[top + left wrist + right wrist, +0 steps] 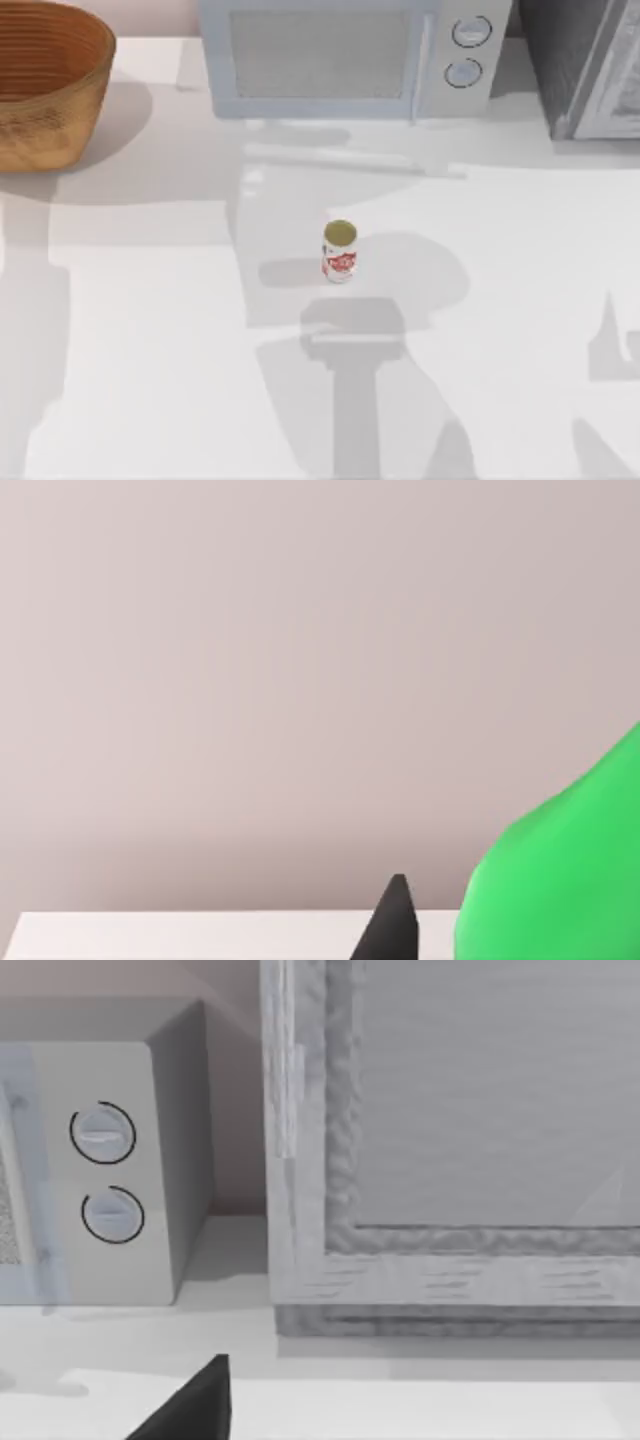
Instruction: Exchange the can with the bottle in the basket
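Top view: one can [340,251] stood upright near the centre of the frame on the white table [150,300], gold top up, red label print facing the lower edge. One wicker basket [45,85] sat at the upper left corner, cut by the frame edges; the part of its interior that showed held ribbed coils and nothing else. One microwave [350,55] with two round dials [471,32] stood along the upper edge, centre. One grey framed appliance [590,65] occupied the upper right corner. Can and basket were well apart. Arm shadows lay across the lower half of the table.

Left wrist view: one green bottle [560,860] showed at the lower right of the frame, close to the camera, cut off by the edges. One dark fingertip [392,920] of the left gripper rose at the lower centre, just beside the bottle; contact could not be judged, and whether the left gripper was open or closed around the bottle could not be told. A plain wall lay behind, with a strip of table at the bottom.

Right wrist view: the microwave side with its two dials at the left, the grey framed appliance at the right. One dark fingertip [195,1405] of the right gripper sat at the lower left; its state could not be told.
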